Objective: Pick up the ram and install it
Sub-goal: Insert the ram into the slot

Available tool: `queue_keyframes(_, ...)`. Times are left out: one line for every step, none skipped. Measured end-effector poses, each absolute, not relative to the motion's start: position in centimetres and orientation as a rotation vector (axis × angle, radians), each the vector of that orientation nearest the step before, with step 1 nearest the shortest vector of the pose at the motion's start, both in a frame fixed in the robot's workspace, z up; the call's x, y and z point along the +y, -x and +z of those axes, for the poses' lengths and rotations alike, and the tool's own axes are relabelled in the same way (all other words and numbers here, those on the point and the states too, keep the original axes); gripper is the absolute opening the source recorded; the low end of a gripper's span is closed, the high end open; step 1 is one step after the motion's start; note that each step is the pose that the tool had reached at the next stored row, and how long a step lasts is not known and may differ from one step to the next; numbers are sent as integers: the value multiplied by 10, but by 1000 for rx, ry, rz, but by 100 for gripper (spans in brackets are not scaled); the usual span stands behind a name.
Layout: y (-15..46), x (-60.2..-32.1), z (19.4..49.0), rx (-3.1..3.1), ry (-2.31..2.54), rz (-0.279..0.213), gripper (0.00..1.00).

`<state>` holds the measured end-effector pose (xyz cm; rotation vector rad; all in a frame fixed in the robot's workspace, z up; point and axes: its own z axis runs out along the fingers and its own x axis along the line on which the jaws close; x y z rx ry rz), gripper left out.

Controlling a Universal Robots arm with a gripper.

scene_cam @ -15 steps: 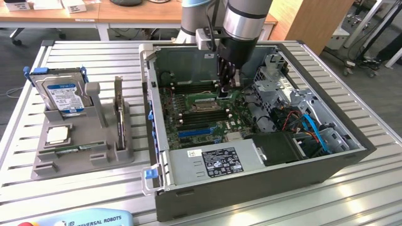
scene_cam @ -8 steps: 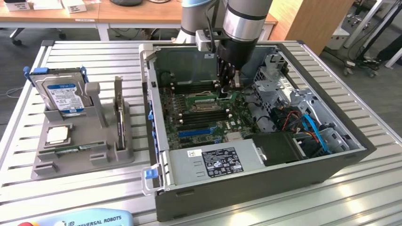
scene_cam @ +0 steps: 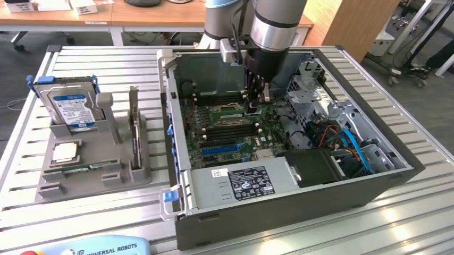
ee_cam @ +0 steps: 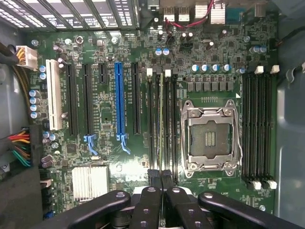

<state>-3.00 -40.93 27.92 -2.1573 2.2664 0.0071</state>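
Currently gripper (scene_cam: 254,108) is down inside the case (scene_cam: 181,159), jaws narrow and pinched on the ram (ee_cam: 161,124). Wrist view has the ram edge-on, a thin line straight out from the fingertips (ee_cam: 148,193), so no offset between tool and part.

Key relation: the ram's long axis runs parallel to the DIMM slots (ee_cam: 151,119), over the bank between the CPU socket (ee_cam: 209,138) and the blue slot (ee_cam: 119,102). In the exterior view that bank runs roughly 9-to-3 o'clock.

The ram looks about as long as the slots, but I judge it's still held a little above them. It isn't yet seated or latched.

Holder (scene_cam: 92,178) sits at 9 o'clock from the gripper, the exterior view's left, well apart. 1 spare stick (scene_cam: 134,127) seems to stand on edge there.
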Motion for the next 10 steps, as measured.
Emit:
queue_keyframes(30,-409,278,2267,2157,6,11)
queue_keyframes(30,-409,277,2267,2157,5,11)
queue_keyframes(30,-409,277,2267,2158,4,11)
queue_keyframes(30,-409,277,2267,2158,4,11)
queue_keyframes(30,-409,277,2267,2158,4,11)
queue_keyframes(30,-409,277,2267,2158,4,11)
queue_keyframes(30,-409,277,2267,2158,4,11)
queue_keyframes(30,-409,277,2267,2157,4,11)
queue_keyframes(30,-409,277,2268,2156,4,11)
queue_keyframes(30,-409,277,2269,2155,5,11)
